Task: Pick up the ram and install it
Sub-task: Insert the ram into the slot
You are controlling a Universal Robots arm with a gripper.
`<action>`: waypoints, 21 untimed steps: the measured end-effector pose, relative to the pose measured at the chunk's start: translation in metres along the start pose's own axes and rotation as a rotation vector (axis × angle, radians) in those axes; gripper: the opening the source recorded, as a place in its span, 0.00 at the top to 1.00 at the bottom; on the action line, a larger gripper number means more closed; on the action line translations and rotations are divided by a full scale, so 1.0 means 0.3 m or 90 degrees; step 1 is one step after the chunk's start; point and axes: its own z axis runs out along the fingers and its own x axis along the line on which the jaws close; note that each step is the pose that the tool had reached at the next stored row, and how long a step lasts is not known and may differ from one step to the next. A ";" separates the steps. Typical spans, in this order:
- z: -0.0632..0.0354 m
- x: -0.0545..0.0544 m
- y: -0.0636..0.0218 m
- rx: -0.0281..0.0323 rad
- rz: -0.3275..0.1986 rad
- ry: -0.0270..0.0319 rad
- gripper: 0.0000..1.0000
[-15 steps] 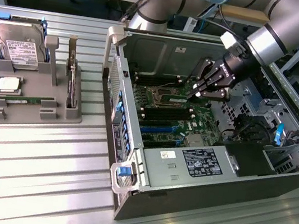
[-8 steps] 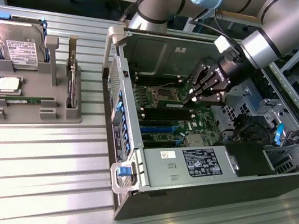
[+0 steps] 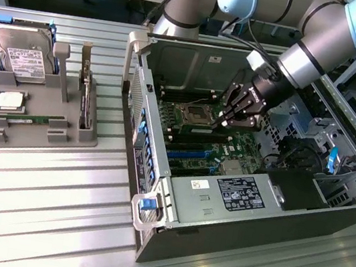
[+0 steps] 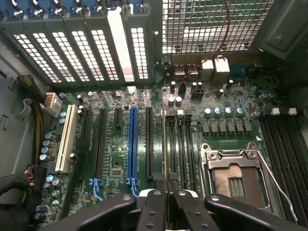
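Observation:
My gripper [image 3: 226, 122] is down inside the open computer case [image 3: 222, 195], over the motherboard beside the empty processor socket [image 3: 193, 115]. In the wrist view its black fingers [image 4: 153, 207] are shut on the ram [image 4: 165, 154]. The ram shows edge-on as a thin tan-green strip, running along the black memory slots [image 4: 180, 149] next to the socket [image 4: 236, 175]. I cannot tell whether its lower edge touches a slot. A second thin green stick [image 3: 28, 119] lies flat in the grey holder [image 3: 35, 138] at the exterior view's left.
The holder also carries a hard drive [image 3: 24, 58], a square silver processor chip [image 3: 10, 101] and an upright card with a bracket [image 3: 86, 95]. A blue expansion slot [image 4: 133, 144] and a white one [image 4: 65, 139] lie beside the memory slots. Cables and drive bays [image 3: 309, 161] crowd the case's right.

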 end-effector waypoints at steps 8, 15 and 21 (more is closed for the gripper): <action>0.025 -0.003 -0.004 0.0000 0.000 0.0003 0.88; 0.043 -0.014 -0.004 0.0000 -0.001 0.0004 0.88; 0.055 -0.011 -0.009 0.0000 -0.001 0.0003 0.88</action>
